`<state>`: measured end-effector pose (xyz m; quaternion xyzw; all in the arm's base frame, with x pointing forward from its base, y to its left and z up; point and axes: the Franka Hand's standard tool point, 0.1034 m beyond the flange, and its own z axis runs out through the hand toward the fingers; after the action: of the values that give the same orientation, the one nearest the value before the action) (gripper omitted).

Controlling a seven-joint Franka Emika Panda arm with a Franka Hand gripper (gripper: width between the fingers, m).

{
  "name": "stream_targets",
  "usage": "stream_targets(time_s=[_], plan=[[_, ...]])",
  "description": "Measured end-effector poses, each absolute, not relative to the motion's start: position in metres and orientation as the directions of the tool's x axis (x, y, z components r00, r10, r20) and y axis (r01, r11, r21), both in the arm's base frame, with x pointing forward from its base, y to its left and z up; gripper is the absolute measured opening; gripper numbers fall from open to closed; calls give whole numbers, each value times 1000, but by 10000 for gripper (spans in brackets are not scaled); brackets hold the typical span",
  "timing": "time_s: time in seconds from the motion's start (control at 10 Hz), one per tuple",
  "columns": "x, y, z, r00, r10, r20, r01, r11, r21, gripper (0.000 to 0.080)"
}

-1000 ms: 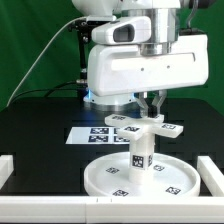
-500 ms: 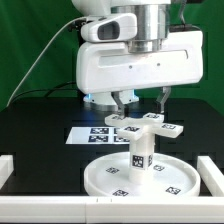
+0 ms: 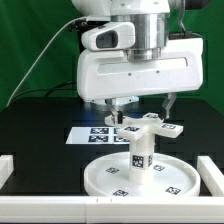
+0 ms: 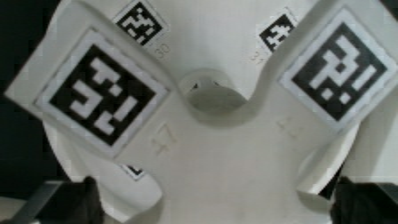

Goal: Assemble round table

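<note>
The large round white disc (image 3: pixel 104 181) lies flat at the front of the black table. The short cylindrical leg (image 3: pixel 140 156) stands upright at its centre, with tags on its side. The cross-shaped foot piece (image 3: pixel 153 126) sits across the top of the leg. My gripper (image 3: pixel 141 108) hangs just above the foot piece, open, with one finger on each side of it. In the wrist view the foot piece (image 4: pixel 214 150) fills the frame with its tags. The dark fingertips (image 4: pixel 68 200) stand apart at its two edges, and the gripper (image 4: pixel 217 205) holds nothing.
The marker board (image 3: pixel 95 133) lies on the table behind the disc. White rails border the work area at the exterior view's left (image 3: pixel 5 176), right (image 3: pixel 212 170) and front. A green backdrop stands behind the arm.
The fingers, close together over the foot piece a second ago, have spread wide apart. The hand has turned about its vertical axis. The foot piece stays on the leg.
</note>
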<state>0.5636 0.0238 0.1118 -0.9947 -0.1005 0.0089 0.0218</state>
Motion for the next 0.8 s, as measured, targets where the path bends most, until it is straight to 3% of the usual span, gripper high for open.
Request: stream_targets(time_s=[0.5, 0.7, 0.8], plan=[[561, 27, 103, 980, 196, -23, 195, -980, -43, 649], [561, 26, 103, 980, 196, -23, 195, -980, -43, 601], [561, 26, 103, 980, 196, -23, 195, -980, -43, 432]])
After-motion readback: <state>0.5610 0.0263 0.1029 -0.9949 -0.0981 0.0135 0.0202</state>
